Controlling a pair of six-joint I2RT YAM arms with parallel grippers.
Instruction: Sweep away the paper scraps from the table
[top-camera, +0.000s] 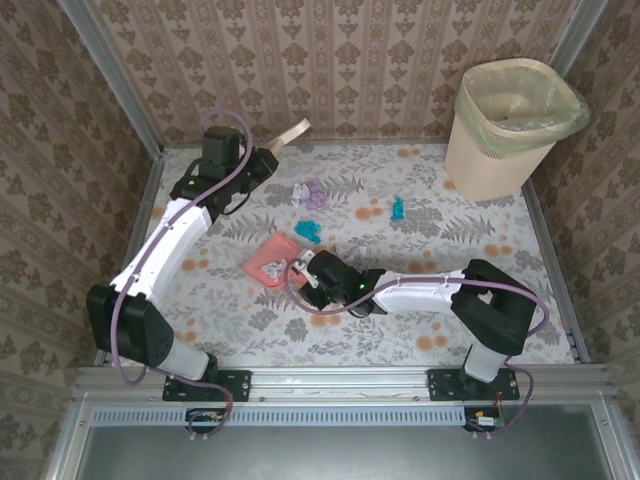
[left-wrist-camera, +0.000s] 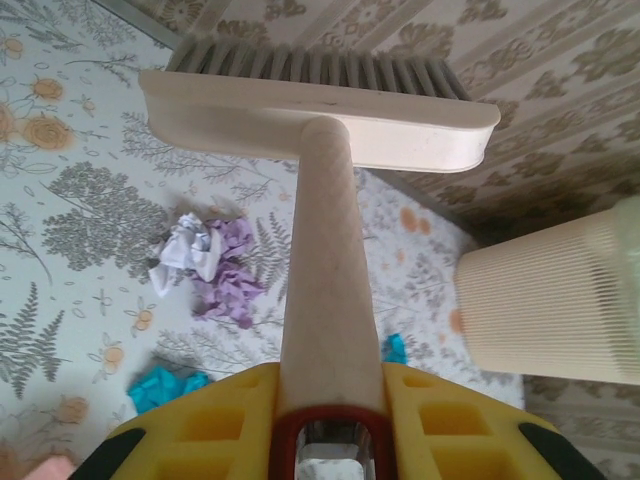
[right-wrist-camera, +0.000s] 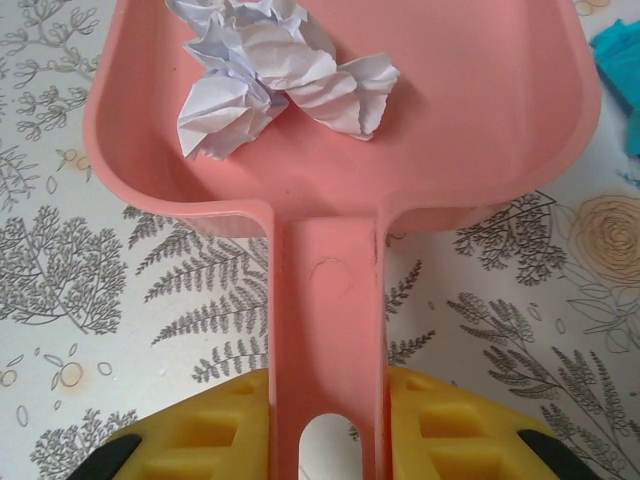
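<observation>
We pinch the brush (left-wrist-camera: 320, 110) by its handle in the left claw (left-wrist-camera: 330, 405), bristles raised beyond the paper scraps (left-wrist-camera: 225, 270) on the counter (left-wrist-camera: 70, 230), while the right claw (right-wrist-camera: 325, 420) pinches the dustpan (right-wrist-camera: 480, 130) flat on their near side (one white wad (right-wrist-camera: 270, 75) already inside) to receive them.

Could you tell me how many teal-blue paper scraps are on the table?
2 teal-blue paper scraps: one beside the pink plastic dustpan, the other further right, toward the cream ribbed bin. The arms may hide more.
</observation>
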